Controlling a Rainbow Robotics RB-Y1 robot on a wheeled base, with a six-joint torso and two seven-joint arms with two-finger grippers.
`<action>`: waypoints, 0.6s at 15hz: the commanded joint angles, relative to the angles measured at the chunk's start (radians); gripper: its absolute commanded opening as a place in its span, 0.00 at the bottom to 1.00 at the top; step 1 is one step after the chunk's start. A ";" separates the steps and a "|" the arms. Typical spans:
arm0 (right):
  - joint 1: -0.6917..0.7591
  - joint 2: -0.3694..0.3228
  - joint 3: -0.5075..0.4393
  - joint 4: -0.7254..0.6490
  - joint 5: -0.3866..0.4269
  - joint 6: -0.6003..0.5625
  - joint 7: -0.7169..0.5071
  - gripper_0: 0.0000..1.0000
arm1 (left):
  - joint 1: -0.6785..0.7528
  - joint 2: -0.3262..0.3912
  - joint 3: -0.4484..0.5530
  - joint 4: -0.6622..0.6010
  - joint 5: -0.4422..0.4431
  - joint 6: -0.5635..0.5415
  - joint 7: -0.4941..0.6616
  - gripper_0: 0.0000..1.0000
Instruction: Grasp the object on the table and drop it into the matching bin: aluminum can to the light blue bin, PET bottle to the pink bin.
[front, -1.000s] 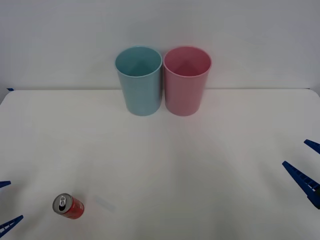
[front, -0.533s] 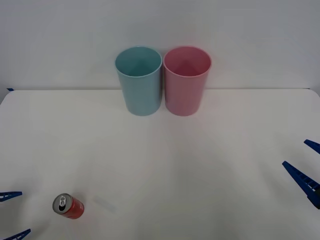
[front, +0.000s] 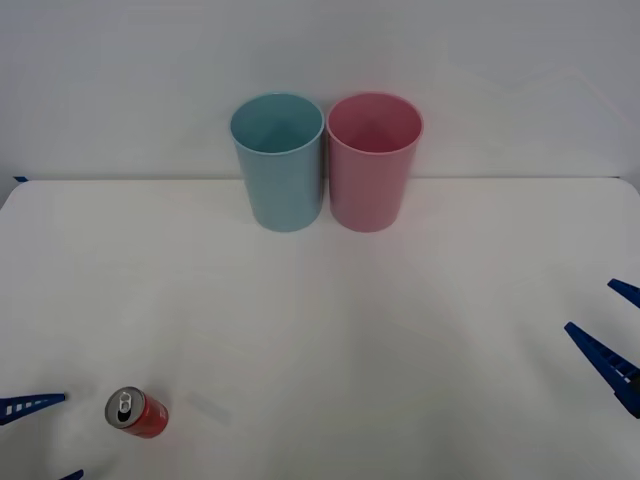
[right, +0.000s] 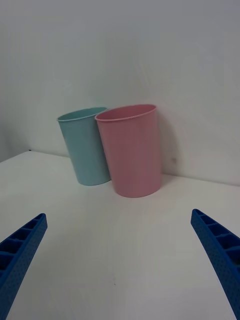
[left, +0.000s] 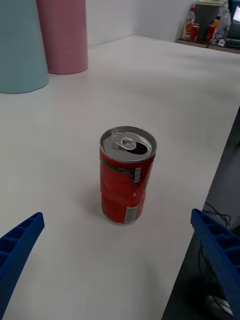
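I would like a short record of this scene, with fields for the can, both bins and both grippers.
can: aluminum can upright on the table, near front left edge, top already opened
light blue bin: upright at far side, beside the pink one
pink bin: upright, to the right of it
left gripper: open, facing the can, not touching
right gripper: open, at right edge, holding nothing

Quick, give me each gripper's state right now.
Left gripper: open, empty, near the aluminum can.
Right gripper: open, empty, facing the pink bin.
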 joint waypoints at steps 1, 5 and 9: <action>0.000 0.000 0.000 0.000 0.000 0.000 0.000 1.00 | -0.005 -0.055 0.001 0.000 0.006 0.031 -0.034 1.00; 0.000 0.000 0.000 0.000 0.000 0.000 0.000 1.00 | -0.013 -0.109 0.000 -0.001 -0.010 0.061 -0.055 1.00; 0.000 0.000 0.000 0.000 0.000 0.000 0.000 1.00 | -0.032 -0.160 0.001 0.000 -0.046 0.097 -0.063 1.00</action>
